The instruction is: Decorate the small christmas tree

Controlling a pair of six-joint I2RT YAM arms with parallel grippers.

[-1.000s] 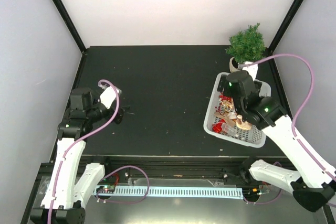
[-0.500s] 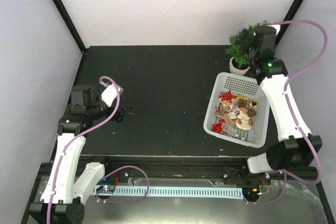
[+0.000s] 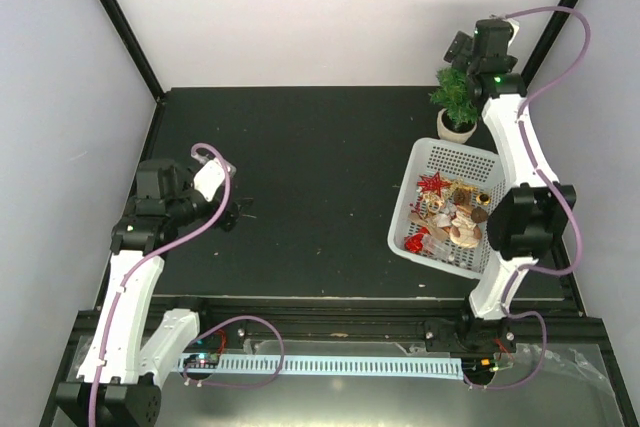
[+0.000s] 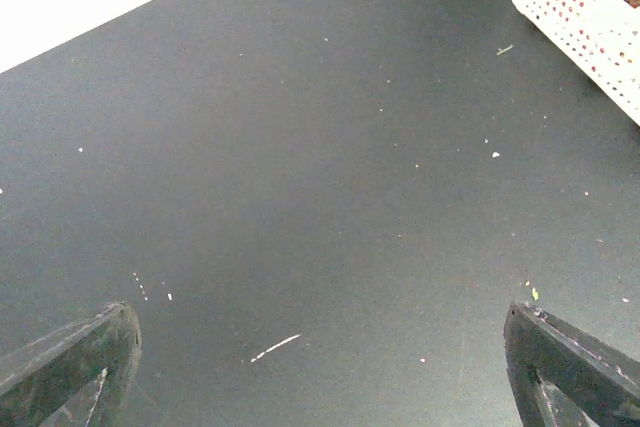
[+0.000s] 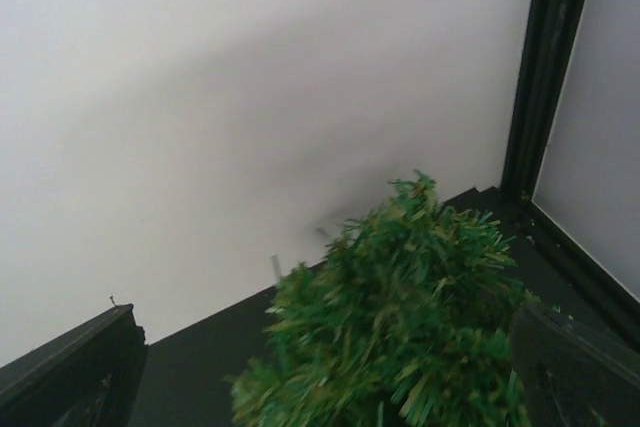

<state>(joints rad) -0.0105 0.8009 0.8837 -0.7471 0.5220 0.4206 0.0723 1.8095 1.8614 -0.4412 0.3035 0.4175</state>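
We see the small christmas tree (image 3: 456,95) standing upright in its white pot (image 3: 458,128) at the far right corner of the black tabletop (image 3: 320,162), just behind the far rim of the white basket (image 3: 428,153). The basket sits on the right side of the tabletop and holds a heap of ornaments, among them a red star (image 3: 433,184) and some brown pieces we take for pine cones (image 3: 466,230).

The right arm is stretched up to that far corner, and the right end effector (image 3: 461,47) hangs above the tree. In the right wrist view its two dark fingers (image 5: 75,362) stand wide apart, with the bushy green top of the tree between and below them. We see nothing in its grip, and no finger touches the branches.

The left end effector (image 4: 320,352) hovers over the bare left side of the tabletop, well apart from the tree. Its jaws are spread wide and hold nothing. In the left wrist view a corner of the basket shows at the upper right, and small pale specks lie scattered on the dark surface.
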